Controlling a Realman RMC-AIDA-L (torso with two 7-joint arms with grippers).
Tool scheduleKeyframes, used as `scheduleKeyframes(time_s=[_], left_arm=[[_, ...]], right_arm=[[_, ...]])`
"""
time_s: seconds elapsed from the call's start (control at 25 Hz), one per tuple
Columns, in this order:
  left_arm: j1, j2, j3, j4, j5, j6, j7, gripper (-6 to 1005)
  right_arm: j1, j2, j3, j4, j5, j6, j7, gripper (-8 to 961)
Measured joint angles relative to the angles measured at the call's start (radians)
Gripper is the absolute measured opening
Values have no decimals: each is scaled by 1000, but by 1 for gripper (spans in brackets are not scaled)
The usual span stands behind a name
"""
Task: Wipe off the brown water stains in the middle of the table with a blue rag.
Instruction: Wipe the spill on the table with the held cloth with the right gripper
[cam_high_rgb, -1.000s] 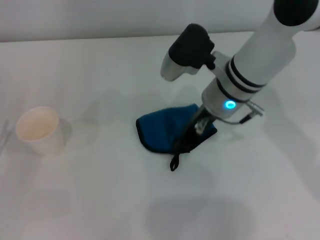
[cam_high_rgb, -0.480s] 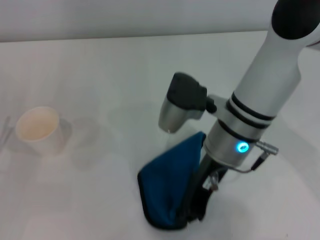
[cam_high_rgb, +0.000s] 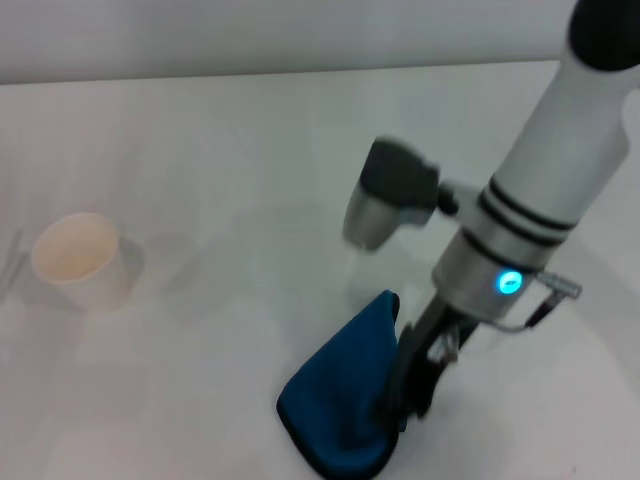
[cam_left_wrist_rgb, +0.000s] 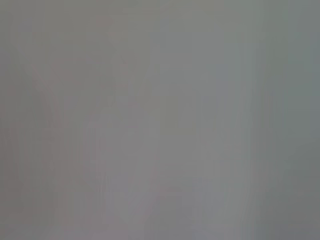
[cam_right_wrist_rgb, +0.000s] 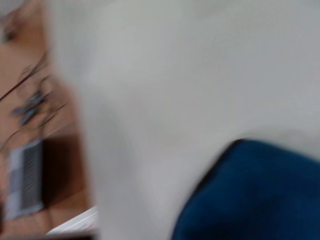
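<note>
While the head view shows most of the scene, we list what we can see:

Blue rag: we see the blue rag (cam_high_rgb: 345, 405) in the lower centre-right of the head view, a deep bright blue soft cloth bunched into a peaked mound, its tip rising toward the arm and its wide base on the bench; a dark edge runs round its lower rim.

Rag in the right wrist view: the cloth (cam_right_wrist_rgb: 255, 192) fills the lower right corner as a plain blue mass against the white surface.

Right gripper: the right gripper (cam_high_rgb: 412, 385) comes down from the upper right and meets the rag's right side; its dark fingers are pinching the cloth.

Right arm: we note a white forearm with black rings and a lit cyan dot above the wrist.

Bench: the bench (cam_high_rgb: 220, 150) is plain white and smooth, filling nearly the whole head view.

Brown water stains: we cannot make them out on the white surface.

Paper cup: a white paper cup (cam_high_rgb: 80, 262) stands upright at the left, well apart from the rag.

Left gripper: we do not see it; the left wrist view is a featureless grey.
</note>
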Motion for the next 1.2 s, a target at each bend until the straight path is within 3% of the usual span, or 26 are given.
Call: scheduleKeyframes(time_s=[0.28, 0.48, 0.76, 1.2], left_arm=[[1, -1, 0, 2, 0, 0, 0, 876], [1, -3, 0, 3, 0, 0, 0, 877], [0, -3, 0, 3, 0, 0, 0, 877], [-13, 0, -3, 2, 0, 18, 0, 876]], right_arm=[[-14, -5, 235, 31, -176, -136, 2, 59], [-34, -3, 350, 29, -299, -220, 5, 63], [-66, -9, 475, 22, -337, -274, -24, 69], [-78, -19, 505, 21, -339, -269, -50, 79]])
